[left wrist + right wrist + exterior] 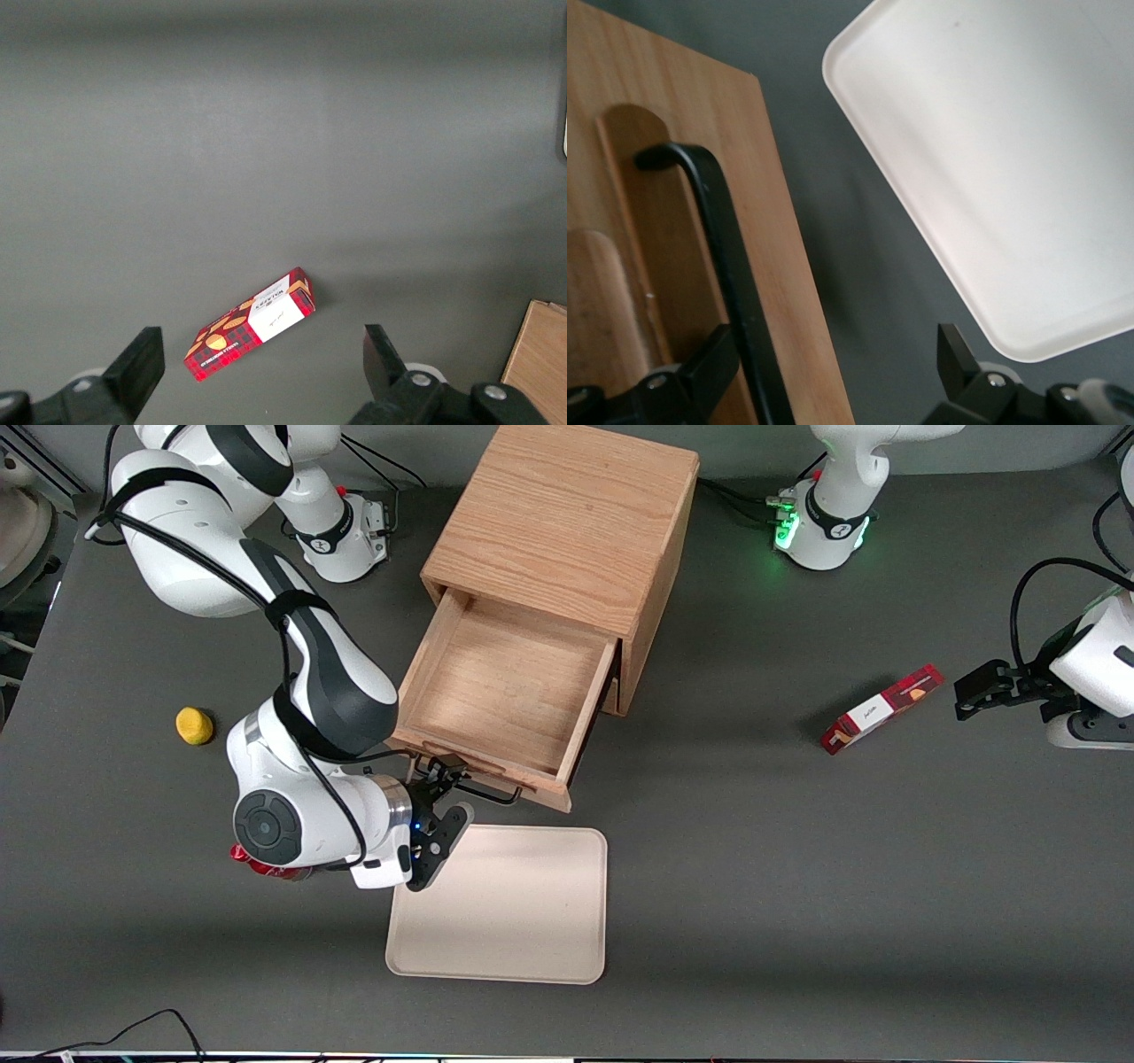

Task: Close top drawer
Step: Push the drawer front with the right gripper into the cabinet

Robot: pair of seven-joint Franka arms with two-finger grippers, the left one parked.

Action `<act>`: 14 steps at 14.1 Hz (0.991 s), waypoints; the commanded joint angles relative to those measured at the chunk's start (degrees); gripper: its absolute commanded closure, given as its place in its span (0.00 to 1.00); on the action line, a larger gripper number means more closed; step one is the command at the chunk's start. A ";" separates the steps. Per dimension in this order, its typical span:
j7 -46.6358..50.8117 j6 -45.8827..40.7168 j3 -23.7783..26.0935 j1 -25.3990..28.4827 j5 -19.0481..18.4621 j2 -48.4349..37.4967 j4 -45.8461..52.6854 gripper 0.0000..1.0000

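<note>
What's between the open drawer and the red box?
Only bare grey table lies between the top drawer and the red box, shown in the front view. The gripper sits at the drawer's handle.

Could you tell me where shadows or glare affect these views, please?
Front view: soft, even light; the top drawer casts a dim shadow on the table; green glow at the parked base. Right wrist view: the tray looks washed out near the gripper, open around the handle.
</note>
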 commanded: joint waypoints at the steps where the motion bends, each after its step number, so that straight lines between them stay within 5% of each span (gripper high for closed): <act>1: 1.71 -1.04 0.76 0.25 -0.24 -1.22 -1.29 0.00; 14: 2.15 -0.17 1.73 -0.97 -0.24 -7.36 -11.30 0.00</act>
